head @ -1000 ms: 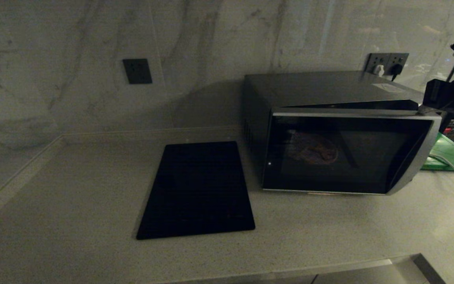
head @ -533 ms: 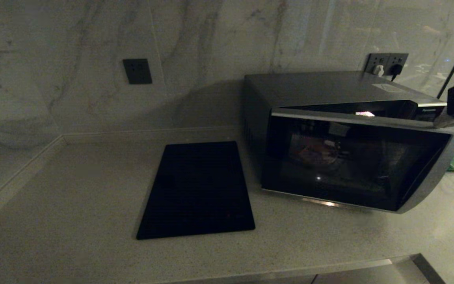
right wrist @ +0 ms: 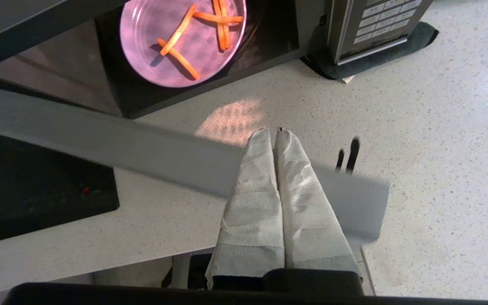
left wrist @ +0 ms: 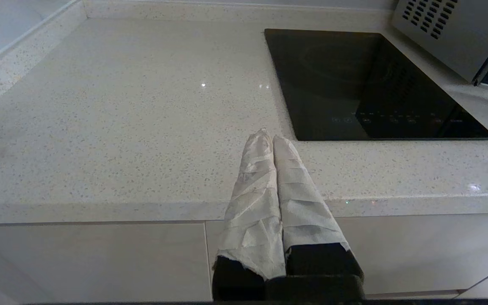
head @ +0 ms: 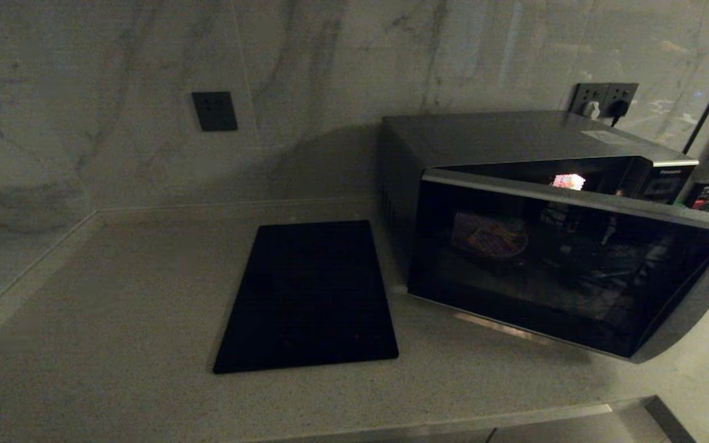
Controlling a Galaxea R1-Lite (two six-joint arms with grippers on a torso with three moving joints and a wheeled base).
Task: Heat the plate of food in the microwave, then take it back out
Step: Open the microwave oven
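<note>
I find the microwave (head: 539, 227) door partly open, with the plate of food (right wrist: 182, 40) inside on its floor. My right tool (right wrist: 274, 132), fingers together and empty, hovers above the door's top edge; the left tool (left wrist: 268, 136), also together, is parked at the worktop (left wrist: 121, 127) edge. I judge the door needs swinging fully clear before reaching in.

In the head view, the plate of food (head: 490, 235) is seen only dimly through the dark glass of the microwave (head: 514, 184), and neither gripper is shown. In the right wrist view, the plate is cut off by the picture's upper edge, and the door's grey edge (right wrist: 100, 146) is blurred and partly covered by the right gripper (right wrist: 274, 132). The markings on the cooktop (left wrist: 371, 84) in the left wrist view are too small to be read.
</note>
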